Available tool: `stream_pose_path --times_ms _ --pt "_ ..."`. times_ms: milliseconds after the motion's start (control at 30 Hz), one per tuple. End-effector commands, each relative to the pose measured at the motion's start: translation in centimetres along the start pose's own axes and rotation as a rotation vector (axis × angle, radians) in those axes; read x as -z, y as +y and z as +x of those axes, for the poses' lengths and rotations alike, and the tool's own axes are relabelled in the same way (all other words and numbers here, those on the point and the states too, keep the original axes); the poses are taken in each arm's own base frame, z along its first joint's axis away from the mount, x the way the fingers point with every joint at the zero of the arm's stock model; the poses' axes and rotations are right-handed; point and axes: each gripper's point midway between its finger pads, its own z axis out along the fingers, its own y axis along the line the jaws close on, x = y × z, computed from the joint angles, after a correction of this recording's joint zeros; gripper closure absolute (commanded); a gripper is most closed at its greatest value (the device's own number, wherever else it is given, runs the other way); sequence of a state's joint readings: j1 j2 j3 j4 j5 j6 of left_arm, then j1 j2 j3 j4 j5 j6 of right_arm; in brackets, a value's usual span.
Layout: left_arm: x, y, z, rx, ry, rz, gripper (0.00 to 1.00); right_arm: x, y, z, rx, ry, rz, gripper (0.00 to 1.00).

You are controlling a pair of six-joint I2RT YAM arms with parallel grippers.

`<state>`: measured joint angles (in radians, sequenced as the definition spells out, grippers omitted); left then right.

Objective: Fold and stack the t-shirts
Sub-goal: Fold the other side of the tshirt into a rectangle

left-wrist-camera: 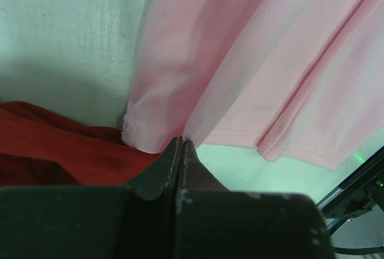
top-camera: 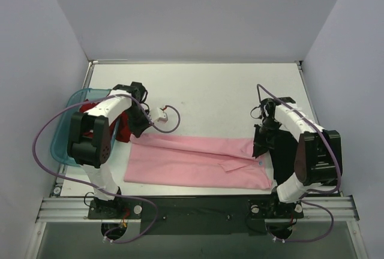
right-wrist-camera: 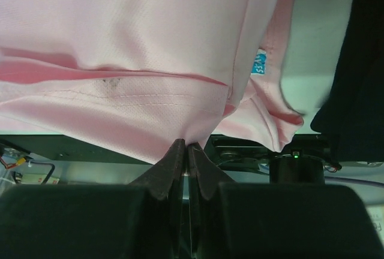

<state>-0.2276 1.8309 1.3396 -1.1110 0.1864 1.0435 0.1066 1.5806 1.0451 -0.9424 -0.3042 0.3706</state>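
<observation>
At the far left, a translucent teal plastic bin point(top-camera: 62, 134) sits at the table's point(top-camera: 210, 88) left edge. A dark red t-shirt point(top-camera: 123, 129) is bunched in it and spills over its right rim onto the table. In the left wrist view this red cloth point(left-wrist-camera: 54, 148) lies just beside the pink hem corner.

The left gripper point(top-camera: 143, 126) hangs over that spot, just right of the bin. Its jaws are pressed together, with a corner of the light pink t-shirt point(top-camera: 192, 164) pinched at the tips point(left-wrist-camera: 181, 145).

The pink shirt is folded into a long band lying across the near half of the table. Its long axis runs left to right between the two arms. Stitched hem edges show at the left end point(left-wrist-camera: 252, 61). A small blue neck label point(right-wrist-camera: 258, 64) shows at the right end, so the neck points right and the hem points left. The far edge is drawn up towards both grippers, while the near edge rests flat on the table.

The right gripper point(top-camera: 261, 148) holds the right end. Its jaws are likewise closed tight, nipping a fold of pink cloth point(right-wrist-camera: 120, 31) at the tips point(right-wrist-camera: 185, 147).

A black t-shirt point(top-camera: 285, 158) lies just right of the pink one, partly under the right arm. It appears as a dark mass at the edge of the right wrist view point(right-wrist-camera: 360, 61). A purple cable point(top-camera: 173, 118) loops over the table just past the left gripper.
</observation>
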Motion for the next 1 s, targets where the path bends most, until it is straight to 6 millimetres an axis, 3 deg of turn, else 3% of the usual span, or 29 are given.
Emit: stream_pose_path --times_ms 0,133,167,233,300,467,633,733,767,833,867,967 --pt "-0.3 -0.3 -0.1 -0.042 -0.006 -0.004 1.0 -1.8 -0.7 2.3 -0.048 0.105 0.023 1.0" --pt "-1.1 -2.0 0.7 -0.062 0.028 0.067 0.95 -3.5 -0.4 2.4 -0.054 0.15 0.016 1.0" --pt "-1.2 -2.5 0.9 -0.063 0.038 0.091 0.84 -3.7 -0.4 2.3 -0.051 0.152 0.018 1.0" --pt "-0.7 -3.6 1.2 -0.069 0.054 0.143 0.7 -3.9 -0.9 2.3 -0.049 0.155 0.042 1.0" --pt "0.0 -5.0 1.5 -0.076 0.056 0.205 0.61 -3.9 -1.2 2.3 -0.047 0.154 0.058 1.0" --pt "1.8 -9.4 2.3 -0.098 0.067 0.399 0.56 -3.9 -1.5 2.5 -0.044 0.16 0.075 1.0" --pt "2.0 -9.1 1.9 -0.074 0.068 0.391 0.55 -3.6 -1.6 2.4 -0.035 0.162 0.08 1.0" --pt "3.4 -9.4 -0.2 -0.068 -0.022 0.427 0.55 -2.9 -2.0 2.4 -0.023 0.146 0.109 1.0" --pt "3.6 -9.4 -0.8 -0.066 -0.043 0.438 0.55 -2.7 -2.1 2.3 -0.023 0.137 0.111 0.96" --pt "3.3 -7.5 -3.0 -0.023 -0.121 0.368 0.57 -2.7 -2.3 2.5 -0.02 0.146 0.12 0.75" --pt "3.1 -6.6 -3.8 0.057 -0.14 0.326 0.62 -2.6 -2.3 2.7 -0.023 0.154 0.122 0.62" --pt "1.3 -4.8 -4.8 0.13 -0.174 0.22 0.76 -1.3 -2.5 2.2 -0.022 0.106 0.141 0.53"
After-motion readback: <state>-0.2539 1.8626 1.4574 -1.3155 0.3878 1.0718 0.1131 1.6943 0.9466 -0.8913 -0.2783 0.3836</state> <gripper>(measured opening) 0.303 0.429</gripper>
